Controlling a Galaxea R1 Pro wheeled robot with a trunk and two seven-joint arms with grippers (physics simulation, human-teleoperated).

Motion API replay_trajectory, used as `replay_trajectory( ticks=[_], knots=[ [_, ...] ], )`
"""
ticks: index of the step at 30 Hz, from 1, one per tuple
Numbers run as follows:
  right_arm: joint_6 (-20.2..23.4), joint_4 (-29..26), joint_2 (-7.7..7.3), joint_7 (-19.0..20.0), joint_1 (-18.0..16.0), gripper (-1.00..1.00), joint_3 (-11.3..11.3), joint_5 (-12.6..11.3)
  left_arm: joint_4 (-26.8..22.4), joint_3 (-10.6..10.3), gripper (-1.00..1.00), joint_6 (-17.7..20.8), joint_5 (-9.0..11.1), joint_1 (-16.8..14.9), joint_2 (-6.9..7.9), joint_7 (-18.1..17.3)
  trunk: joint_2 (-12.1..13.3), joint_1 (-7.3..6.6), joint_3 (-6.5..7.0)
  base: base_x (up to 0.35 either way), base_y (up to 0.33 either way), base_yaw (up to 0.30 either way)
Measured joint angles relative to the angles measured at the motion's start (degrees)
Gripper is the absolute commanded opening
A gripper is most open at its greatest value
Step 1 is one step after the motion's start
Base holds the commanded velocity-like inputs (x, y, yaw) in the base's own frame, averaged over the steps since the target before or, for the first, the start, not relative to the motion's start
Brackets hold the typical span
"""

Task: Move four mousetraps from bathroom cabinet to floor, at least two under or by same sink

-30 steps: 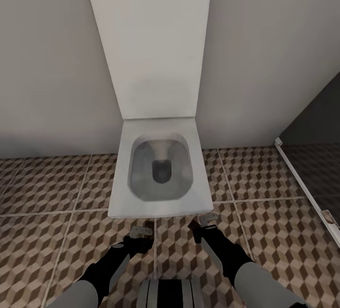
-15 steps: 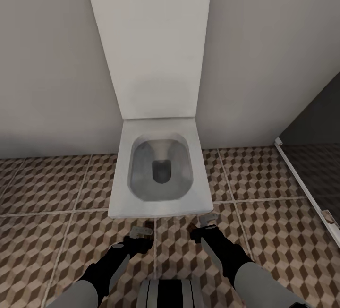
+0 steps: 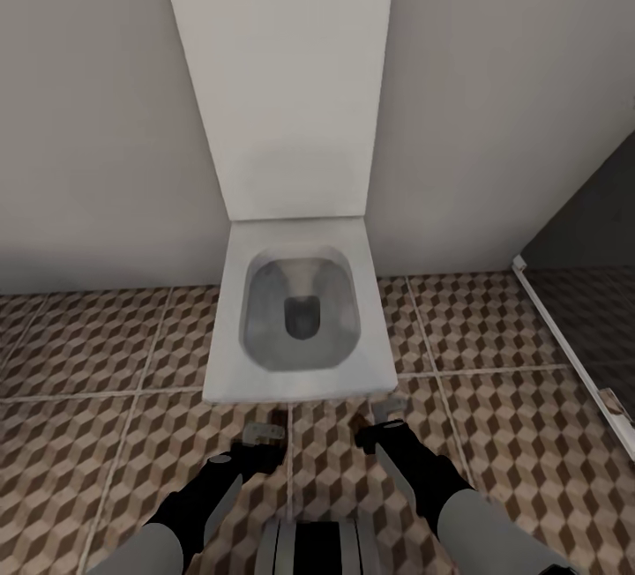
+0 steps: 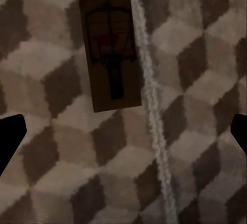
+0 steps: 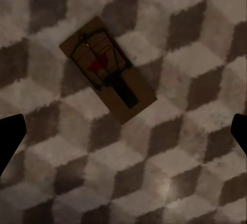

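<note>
Almost nothing has moved since the earlier frames: your head view has tipped a hair, and both arms hang where they were over the bathroom floor (image 3: 106, 434), low in front of the white toilet (image 3: 295, 319) with its lid up against the wall (image 3: 494, 99). Your left gripper (image 3: 262, 434) and right gripper (image 3: 386, 410) both point down at the tiles, fingers spread wide and holding nothing. Under the left one, a mousetrap (image 4: 109, 53) lies flat just beside a grout line; under the right one, a second mousetrap (image 5: 107, 69) lies flat on open tile. So you have two traps already down on the same patterned floor, but by the toilet, with no sink near them, so I judge the sink condition still unmet.
</note>
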Motion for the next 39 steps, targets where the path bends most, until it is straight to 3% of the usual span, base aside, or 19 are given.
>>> replay_trajectory(
  ticks=[39],
  knots=[
    [-0.1, 0.0, -0.08, 0.0, 0.0, 1.0, 0.0, 0.0, 0.1, 0.0, 1.0, 0.0, 0.0, 0.0, -0.35, 0.0, 0.0, 0.02, 0.0, -0.324, 0.0, 0.0]
  ],
)
